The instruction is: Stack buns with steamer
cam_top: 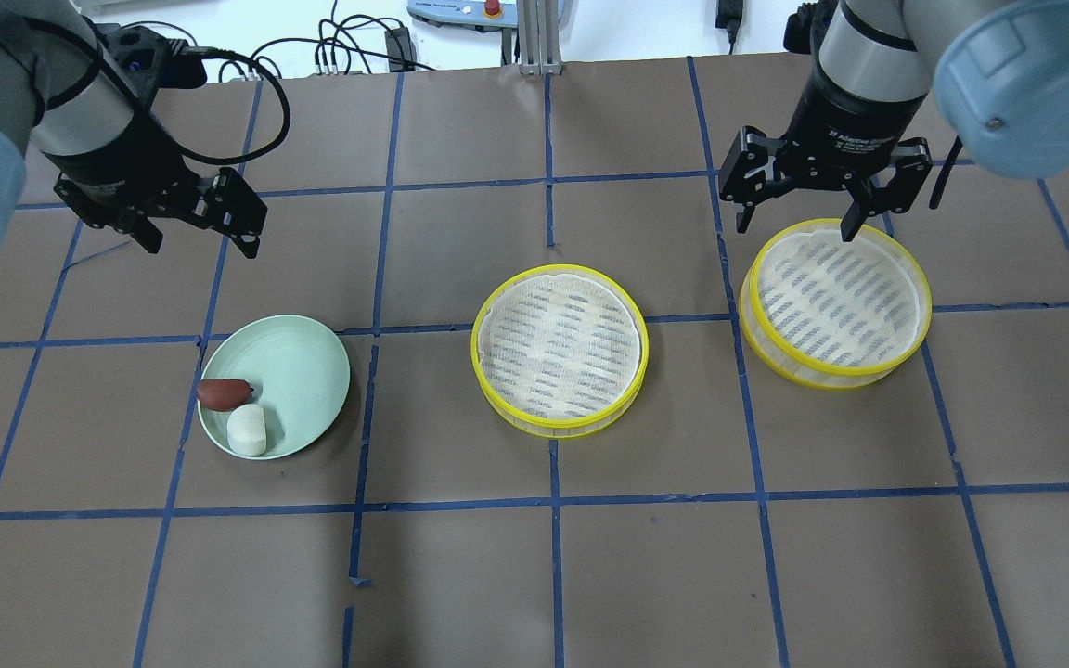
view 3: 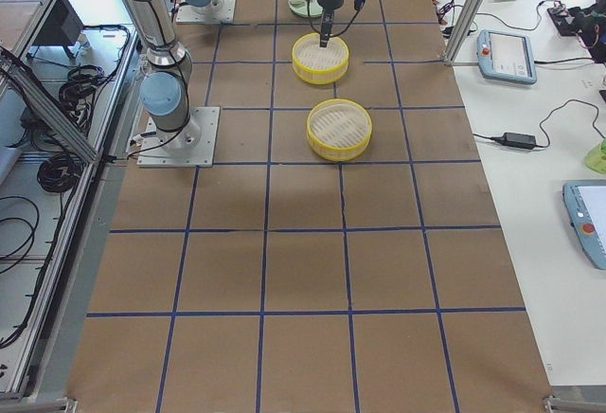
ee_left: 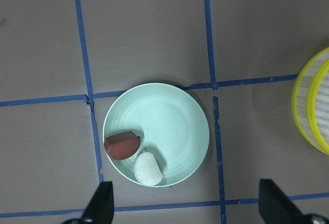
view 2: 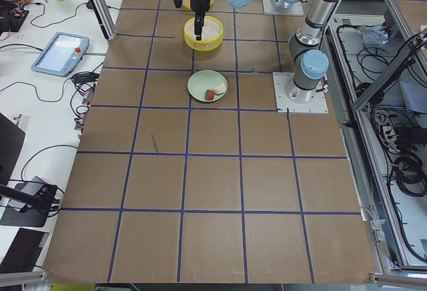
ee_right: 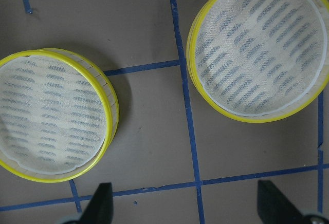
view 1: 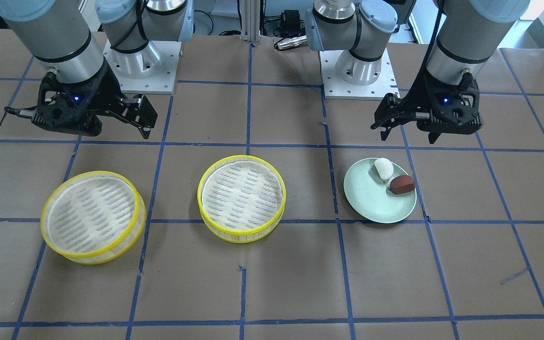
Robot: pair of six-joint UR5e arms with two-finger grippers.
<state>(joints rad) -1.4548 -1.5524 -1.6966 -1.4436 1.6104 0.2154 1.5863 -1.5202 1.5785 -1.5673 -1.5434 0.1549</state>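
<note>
I found nothing done: white bun (cam_top: 247, 431) and brown bun (cam_top: 224, 393) lay on plate (cam_top: 307, 366); steamers (cam_top: 560, 348) (cam_top: 836, 301) empty, unstacked. Both left claw (cam_top: 199, 241) and right claw (cam_top: 797, 225) gaped wide, empty.

Silver arms (cam_top: 869, 46) with pale blue joint caps (cam_top: 1017, 83) and black end effectors (cam_top: 202, 243) (cam_top: 799, 227).

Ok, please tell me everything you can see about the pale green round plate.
The pale green round plate looks like smooth plastic or ceramic, shallow, with a raised rim and faint rings inside. It lies flat on the brown paper-covered table, on the robot's left side, over a blue tape line. Two buns rest near its edge, close together: a small white bun and a dark reddish-brown bun. No gripper touches it.
</note>
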